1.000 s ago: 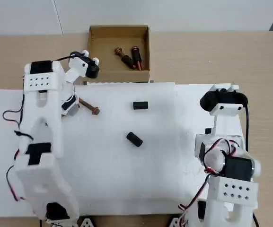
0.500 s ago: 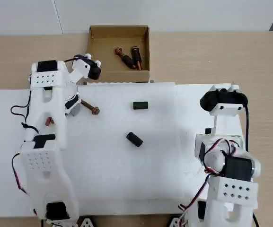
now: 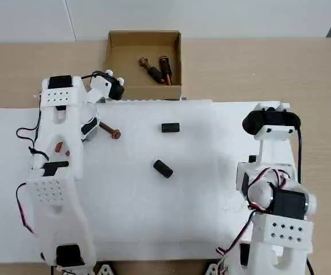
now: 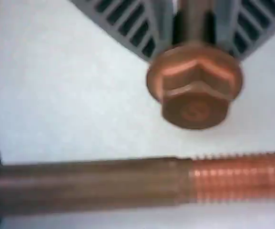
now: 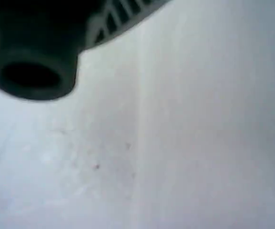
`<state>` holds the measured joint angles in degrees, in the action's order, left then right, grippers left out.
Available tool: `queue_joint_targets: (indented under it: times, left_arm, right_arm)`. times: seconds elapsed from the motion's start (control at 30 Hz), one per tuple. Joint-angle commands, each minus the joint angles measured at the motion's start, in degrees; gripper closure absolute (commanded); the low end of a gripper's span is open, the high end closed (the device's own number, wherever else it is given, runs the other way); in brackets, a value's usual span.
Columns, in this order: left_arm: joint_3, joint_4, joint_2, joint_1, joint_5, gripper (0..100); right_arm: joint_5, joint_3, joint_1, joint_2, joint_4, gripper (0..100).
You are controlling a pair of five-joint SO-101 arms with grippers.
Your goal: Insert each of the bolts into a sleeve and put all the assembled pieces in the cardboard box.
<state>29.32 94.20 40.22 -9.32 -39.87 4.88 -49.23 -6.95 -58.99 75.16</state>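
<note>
In the left wrist view my left gripper (image 4: 192,26) is shut on a copper bolt (image 4: 194,86). Its shaft sits between the grey ribbed fingers (image 4: 123,24) and its hex head sticks out. A second bolt (image 4: 127,186) lies across the white foam just beside it. From above, the left gripper (image 3: 88,129) is next to a bolt (image 3: 109,130). My right gripper (image 5: 56,24) is shut on a black sleeve (image 5: 32,64), its open end facing the camera, low over the foam at the right (image 3: 251,159). The cardboard box (image 3: 115,63) holds two assembled pieces (image 3: 155,69).
Two loose black sleeves (image 3: 170,127) (image 3: 163,168) lie mid-foam. A copper bit (image 3: 62,148) shows beside the left arm. The white foam sheet (image 3: 199,217) covers the wooden table, and its front half is bare.
The left arm has shifted a little to the right, uncovering a copper bit beside it. The bolt by its gripper stayed put. The right arm has not moved.
</note>
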Motion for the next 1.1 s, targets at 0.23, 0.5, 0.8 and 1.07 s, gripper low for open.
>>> queue_joint_targets:
  times: [0.23, 0.5, 0.8, 1.07]
  left_arm:
    - [18.1, 6.2, -4.0, 1.1, 8.5, 100]
    - [9.7, 6.2, -25.1, 10.0, 17.8, 100]
    - [-13.8, 4.4, -50.6, 17.0, 17.9, 100]
    - [-36.9, -8.3, -67.7, 16.9, 31.6, 100]
  right_arm:
    - [-0.4, 10.1, 0.0, -1.2, 4.3, 99.5]
    - [-0.4, 17.3, 0.0, -1.2, 11.5, 99.6]
    - [-0.4, 18.3, 0.0, -9.4, 13.3, 99.6]
    - [-0.4, 8.8, 0.0, -19.8, 8.2, 99.6]
